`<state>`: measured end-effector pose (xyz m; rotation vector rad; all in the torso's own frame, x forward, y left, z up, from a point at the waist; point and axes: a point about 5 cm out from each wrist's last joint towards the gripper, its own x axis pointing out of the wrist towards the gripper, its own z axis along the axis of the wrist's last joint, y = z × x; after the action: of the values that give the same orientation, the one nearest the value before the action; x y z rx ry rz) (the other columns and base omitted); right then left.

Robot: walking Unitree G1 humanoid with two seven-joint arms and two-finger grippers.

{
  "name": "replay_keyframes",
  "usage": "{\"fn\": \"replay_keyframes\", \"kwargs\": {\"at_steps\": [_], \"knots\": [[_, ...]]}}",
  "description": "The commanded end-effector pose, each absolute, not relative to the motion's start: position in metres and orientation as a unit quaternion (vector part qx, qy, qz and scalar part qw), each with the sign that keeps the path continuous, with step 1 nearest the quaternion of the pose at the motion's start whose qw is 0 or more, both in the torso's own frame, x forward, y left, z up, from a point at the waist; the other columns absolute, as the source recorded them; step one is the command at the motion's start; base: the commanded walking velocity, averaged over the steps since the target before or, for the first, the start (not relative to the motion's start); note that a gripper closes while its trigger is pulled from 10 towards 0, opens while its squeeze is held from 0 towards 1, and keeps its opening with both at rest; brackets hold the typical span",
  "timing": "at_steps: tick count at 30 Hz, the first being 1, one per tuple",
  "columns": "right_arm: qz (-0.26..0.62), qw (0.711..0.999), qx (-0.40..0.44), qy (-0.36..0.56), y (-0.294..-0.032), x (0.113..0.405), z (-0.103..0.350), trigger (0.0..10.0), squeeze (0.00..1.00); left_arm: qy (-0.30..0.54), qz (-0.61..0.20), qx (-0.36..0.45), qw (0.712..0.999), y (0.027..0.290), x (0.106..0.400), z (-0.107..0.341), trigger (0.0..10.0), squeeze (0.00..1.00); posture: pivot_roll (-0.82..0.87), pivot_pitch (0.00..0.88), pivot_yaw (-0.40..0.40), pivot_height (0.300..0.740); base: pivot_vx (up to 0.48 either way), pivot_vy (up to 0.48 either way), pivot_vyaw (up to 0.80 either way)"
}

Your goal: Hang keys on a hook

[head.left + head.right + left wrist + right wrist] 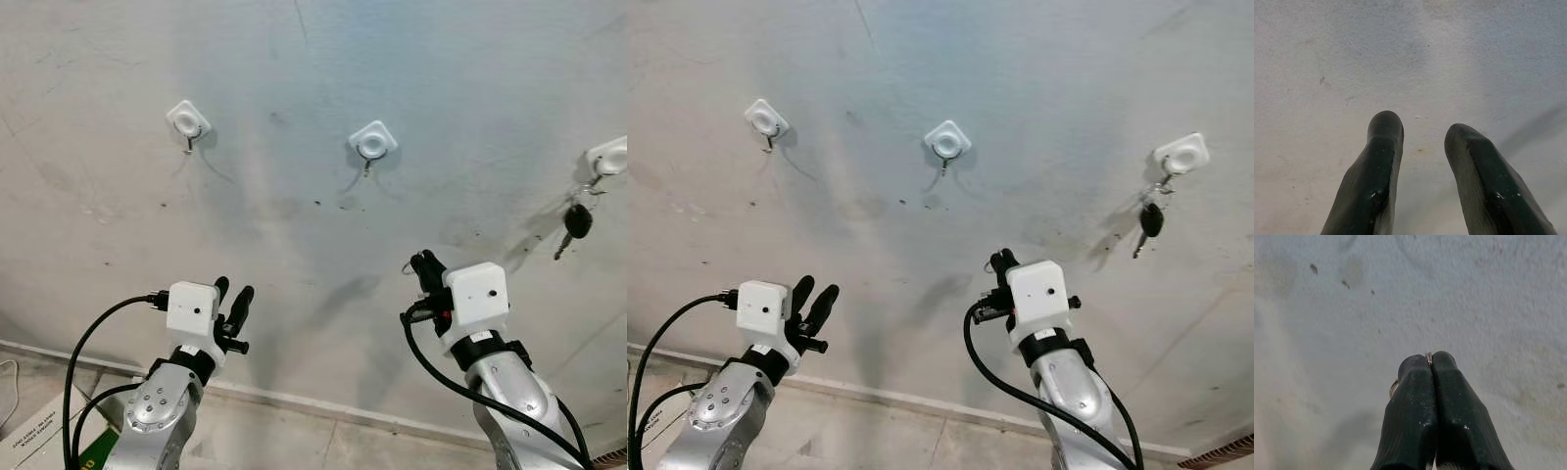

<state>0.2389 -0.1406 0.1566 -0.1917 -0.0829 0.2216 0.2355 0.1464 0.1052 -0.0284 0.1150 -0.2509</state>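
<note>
A pale grey plaster wall [313, 88], scuffed and speckled with small dark marks, stands before the robot. Three white square hook mounts are fixed to it in a rough row. The left hook [187, 121] and the middle hook [372, 143] each show a small bare metal hook beneath the mount. The right hook [1181, 157] sits near the right edge of the head views, and a black-headed key [1150, 221] hangs from it on a ring, casting a shadow down and to the left.

The left end effector [235, 300] is raised low on the left, below the left hook and well apart from it, its two black fingers [1382, 161] spread with bare wall visible between them. The right end effector [1002, 264] is raised below and to the right of the middle hook, also well apart from it. Its fingers [1449, 406] are pressed together, pinching a thin metal key ring [1428, 356] that glints at the fingertips and curves out at one side.

The wall between the hooks and both end effectors is bare. A pale baseboard [294, 401] runs along the bottom of the wall. At the lower left corner lies a cardboard box [39, 436] with printed lettering too small to read and a green patch.
</note>
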Motion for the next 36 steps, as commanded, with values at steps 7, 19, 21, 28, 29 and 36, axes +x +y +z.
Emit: {"fn": "replay_keyframes", "kwargs": {"at_steps": [7,19,21,28,29,36], "knots": [[0.114,0.987,-0.088,-0.071,-0.134,0.249,0.173,10.0,0.00,-0.012,-0.175,0.035,0.984,0.136,0.230,0.127,10.0,0.00,-0.04,0.075,0.027,0.740,0.000,0.000,0.00],[0.169,0.972,-0.079,-0.143,-0.109,0.266,0.214,10.0,0.00,-0.030,-0.235,0.038,0.971,0.125,0.223,0.129,10.0,0.00,-0.04,0.075,0.020,0.740,0.000,0.000,0.00],[0.184,0.967,-0.066,-0.163,-0.102,0.273,0.226,10.0,0.00,-0.030,-0.238,0.038,0.970,0.124,0.223,0.129,10.0,0.00,-0.03,0.074,0.015,0.740,0.000,0.000,0.00],[0.198,0.961,-0.058,-0.187,-0.095,0.277,0.240,10.0,0.00,-0.029,-0.238,0.035,0.970,0.123,0.222,0.128,10.0,0.00,-0.03,0.072,0.008,0.740,0.000,0.000,0.00],[0.200,0.960,-0.058,-0.189,-0.094,0.277,0.241,10.0,0.00,-0.028,-0.237,0.035,0.970,0.123,0.222,0.127,10.0,0.00,-0.03,0.071,0.007,0.740,0.000,0.000,0.00],[0.206,0.958,-0.054,-0.193,-0.092,0.278,0.245,10.0,0.00,-0.025,-0.242,0.030,0.969,0.122,0.222,0.126,10.0,0.00,-0.03,0.072,0.008,0.740,0.000,0.000,0.00]]}}
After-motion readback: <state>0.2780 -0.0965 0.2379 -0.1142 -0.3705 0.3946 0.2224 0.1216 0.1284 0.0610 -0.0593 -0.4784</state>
